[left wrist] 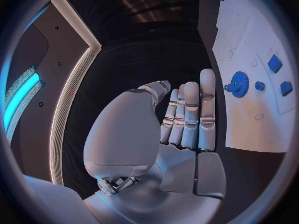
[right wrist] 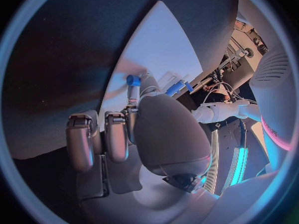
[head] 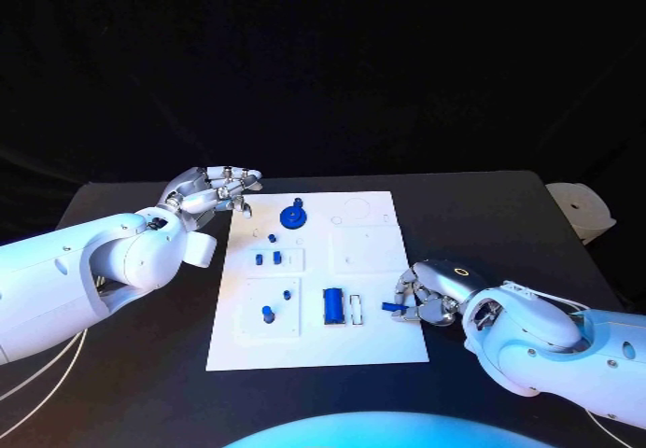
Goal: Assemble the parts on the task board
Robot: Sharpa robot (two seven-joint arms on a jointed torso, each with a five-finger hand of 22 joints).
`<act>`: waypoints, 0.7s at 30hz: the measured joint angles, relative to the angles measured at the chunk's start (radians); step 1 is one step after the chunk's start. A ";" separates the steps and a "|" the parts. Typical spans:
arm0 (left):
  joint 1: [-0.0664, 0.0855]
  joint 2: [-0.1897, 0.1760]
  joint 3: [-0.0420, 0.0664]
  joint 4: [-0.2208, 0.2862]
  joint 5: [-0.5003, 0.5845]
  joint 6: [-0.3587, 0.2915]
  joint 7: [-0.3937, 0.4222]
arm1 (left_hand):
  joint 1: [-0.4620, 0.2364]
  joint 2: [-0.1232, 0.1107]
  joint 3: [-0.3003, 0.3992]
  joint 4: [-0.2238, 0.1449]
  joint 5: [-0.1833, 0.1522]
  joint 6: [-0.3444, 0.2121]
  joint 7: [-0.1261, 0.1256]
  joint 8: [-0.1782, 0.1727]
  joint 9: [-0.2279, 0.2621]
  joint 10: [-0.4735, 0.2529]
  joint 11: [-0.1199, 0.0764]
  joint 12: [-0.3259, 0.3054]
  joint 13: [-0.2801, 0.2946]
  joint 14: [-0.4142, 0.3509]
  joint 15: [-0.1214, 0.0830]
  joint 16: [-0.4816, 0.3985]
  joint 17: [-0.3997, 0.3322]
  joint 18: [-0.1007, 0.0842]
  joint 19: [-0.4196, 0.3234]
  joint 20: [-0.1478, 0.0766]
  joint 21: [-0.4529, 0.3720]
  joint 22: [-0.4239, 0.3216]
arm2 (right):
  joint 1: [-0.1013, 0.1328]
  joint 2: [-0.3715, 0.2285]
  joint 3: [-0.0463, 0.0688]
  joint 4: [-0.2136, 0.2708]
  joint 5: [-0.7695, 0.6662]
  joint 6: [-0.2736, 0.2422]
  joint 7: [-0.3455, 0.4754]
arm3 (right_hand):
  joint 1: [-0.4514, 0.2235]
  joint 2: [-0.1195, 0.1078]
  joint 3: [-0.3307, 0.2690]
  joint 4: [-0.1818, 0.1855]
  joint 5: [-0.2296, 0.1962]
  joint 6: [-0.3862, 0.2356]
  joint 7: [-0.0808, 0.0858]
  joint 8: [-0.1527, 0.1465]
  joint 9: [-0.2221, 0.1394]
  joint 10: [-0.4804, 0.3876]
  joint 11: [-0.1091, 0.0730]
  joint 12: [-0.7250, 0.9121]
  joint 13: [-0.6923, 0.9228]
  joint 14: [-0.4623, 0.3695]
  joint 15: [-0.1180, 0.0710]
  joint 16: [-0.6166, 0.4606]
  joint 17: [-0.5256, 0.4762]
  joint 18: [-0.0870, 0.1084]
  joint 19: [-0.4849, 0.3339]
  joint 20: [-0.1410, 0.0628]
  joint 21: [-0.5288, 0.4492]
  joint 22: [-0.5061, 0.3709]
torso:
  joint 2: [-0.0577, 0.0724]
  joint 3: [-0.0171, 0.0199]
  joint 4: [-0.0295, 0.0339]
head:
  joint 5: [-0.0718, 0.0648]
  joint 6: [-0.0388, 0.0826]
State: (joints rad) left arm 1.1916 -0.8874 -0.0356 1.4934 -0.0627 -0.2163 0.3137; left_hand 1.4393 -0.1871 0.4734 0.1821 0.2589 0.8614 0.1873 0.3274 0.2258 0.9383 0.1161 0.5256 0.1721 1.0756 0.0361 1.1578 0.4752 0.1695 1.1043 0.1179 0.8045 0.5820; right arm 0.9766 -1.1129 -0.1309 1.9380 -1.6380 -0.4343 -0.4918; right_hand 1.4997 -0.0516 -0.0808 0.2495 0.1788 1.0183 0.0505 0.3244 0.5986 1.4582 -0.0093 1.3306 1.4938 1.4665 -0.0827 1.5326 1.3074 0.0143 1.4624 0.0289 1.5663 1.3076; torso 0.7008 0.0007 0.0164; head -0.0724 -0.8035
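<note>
- The small blue part (head: 392, 306) sits at the near right edge of the task board (head: 377, 350). It is pinched in the tips of the right robot hand (head: 428, 294). It looks like a short blue peg, and in the right wrist view a little blue piece (right wrist: 132, 80) shows at a fingertip.
- I think the step now is to carry this part to its spot on the board and push it in.
- To do it well, the right robot hand should keep a firm but soft pinch, line the part up straight over its slot, and go down slowly. A tilt could make it jam or slip out.
- Just beside it on the board lies a long blue block (head: 331, 306) next to a white slot (head: 357, 309).
- Further up the board are two small blue pieces (head: 268, 257) and a round blue gear (head: 295, 218) near the far edge. Another small blue piece (head: 268, 314) stands at the near left.
- The board is a flat white plate in the middle of the black worktop (head: 484, 201).
- The left robot hand (head: 213, 194) hovers at the far left corner of the board. Its fingers are straight and close together, and it holds nothing.
</note>
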 measured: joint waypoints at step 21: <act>0.000 -0.002 0.000 0.001 0.000 0.000 -0.004 | 0.000 0.000 0.003 -0.003 0.000 0.000 0.000 0.000 0.000 0.000 0.000 0.000 0.000 0.000 0.000 0.000 -0.001 0.000 0.000 0.000 0.000 0.000 | 0.013 0.004 -0.007 0.034 0.021 -0.003 -0.017 | -0.233 -0.081 0.581 0.082 0.032 0.018 0.014 0.001 0.025 0.010 -0.010 0.011 -0.186 0.000 -0.003 0.000 0.000 0.000 0.000 0.000 0.000 0.000 | -0.001 -0.0009 0.0007 | 0.007 0.000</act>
State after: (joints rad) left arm 1.1916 -0.8889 -0.0356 1.4939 -0.0626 -0.2163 0.3100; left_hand 1.4393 -0.1871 0.4764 0.1792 0.2589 0.8614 0.1873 0.3274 0.2256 0.9383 0.1161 0.5256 0.1719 1.0756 0.0361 1.1578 0.4743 0.1695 1.1043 0.1179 0.8045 0.5821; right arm 0.9893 -1.1091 -0.1374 1.9720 -1.6165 -0.4373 -0.5090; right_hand 1.2667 -0.1330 0.5002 0.3317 0.2109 1.0358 0.0646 0.3251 0.6237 1.4683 -0.0195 1.3418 1.3082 1.4665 -0.0857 1.5326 1.3073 0.0143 1.4625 0.0289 1.5663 1.3074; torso 0.6998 -0.0002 0.0171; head -0.0659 -0.8036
